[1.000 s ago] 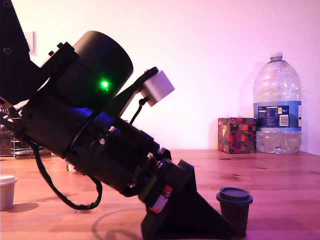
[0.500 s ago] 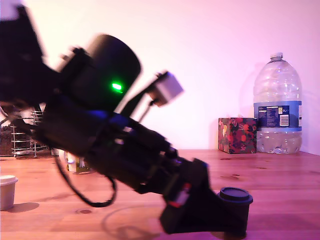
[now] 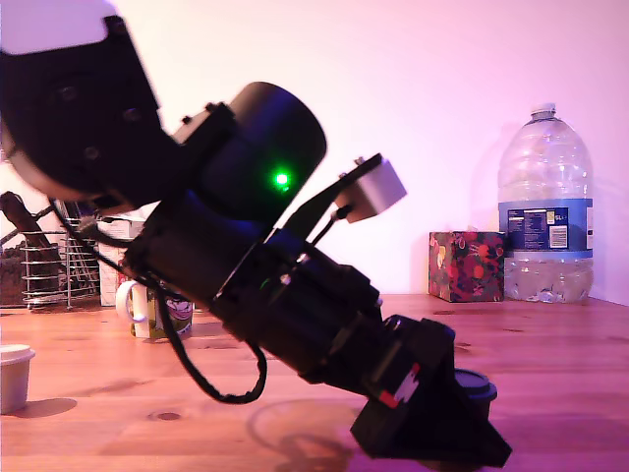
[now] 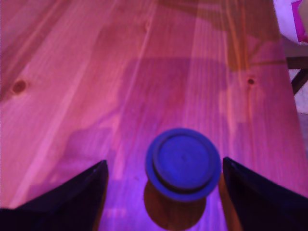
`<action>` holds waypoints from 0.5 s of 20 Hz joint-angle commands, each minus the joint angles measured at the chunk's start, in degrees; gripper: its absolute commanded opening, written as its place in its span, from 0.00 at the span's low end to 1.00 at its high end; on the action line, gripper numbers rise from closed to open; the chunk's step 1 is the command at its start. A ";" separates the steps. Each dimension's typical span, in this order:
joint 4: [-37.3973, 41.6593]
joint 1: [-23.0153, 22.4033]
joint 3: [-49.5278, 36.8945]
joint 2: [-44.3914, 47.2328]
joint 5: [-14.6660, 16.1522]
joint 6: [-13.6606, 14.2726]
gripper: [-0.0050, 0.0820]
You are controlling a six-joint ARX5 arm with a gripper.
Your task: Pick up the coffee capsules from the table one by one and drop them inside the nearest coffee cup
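Wrist view alone shows gripper (image 4: 163, 192) straddling dark capsule (image 4: 183, 162).

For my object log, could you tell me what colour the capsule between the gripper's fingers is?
The capsule is dark, blackish; purple light tints it blue in the wrist view, where it shows best.

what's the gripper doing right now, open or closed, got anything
Gripper: open, holding nothing. Its two fingers stand wide apart on either side of the dark capsule, which sits upright on the table, untouched.
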 commanded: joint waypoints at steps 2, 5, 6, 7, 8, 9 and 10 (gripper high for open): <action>-0.13 -0.22 -0.20 1.75 0.02 -0.20 0.70; -0.50 -0.22 -0.20 1.75 0.24 0.07 0.52; -0.66 -0.22 -0.20 1.75 0.42 0.20 0.45; -1.05 -0.22 -0.20 1.75 0.74 0.42 0.41; -1.16 -0.22 -0.20 1.75 0.79 0.66 0.37; -1.36 -0.22 -0.20 1.75 0.85 0.76 0.33; -1.42 -0.22 -0.20 1.75 1.36 1.18 0.29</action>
